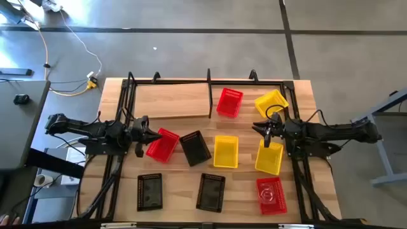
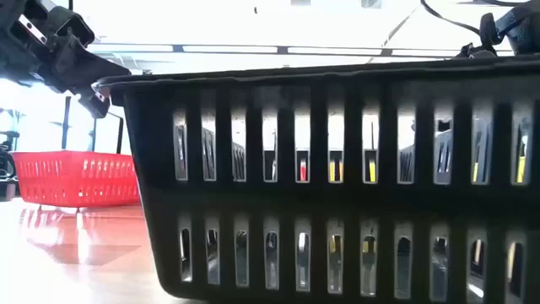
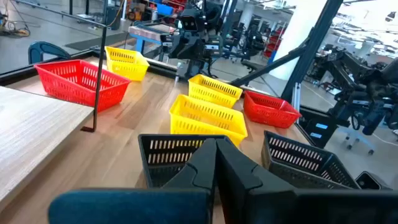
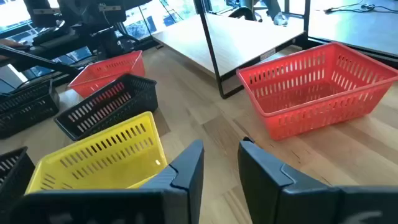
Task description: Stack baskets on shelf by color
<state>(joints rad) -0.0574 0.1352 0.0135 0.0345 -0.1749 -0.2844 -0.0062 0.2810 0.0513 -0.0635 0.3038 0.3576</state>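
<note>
Your left end effector [image 1: 151, 135] sat with fingers pressed together, empty, beside a tilted red basket [image 1: 161, 144] on the counter [image 1: 178, 191]. Your right end effector [image 1: 262, 130] stood narrowly parted, empty, above a yellow basket [image 1: 269, 158]. No basket lay on the shelf [image 1: 170, 100] board.

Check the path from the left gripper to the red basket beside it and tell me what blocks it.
Nothing visible blocks it. The left gripper sits right at the edge of the red basket, fingers shut, with no other basket between them. The black basket lies on the red one's far side.
</note>
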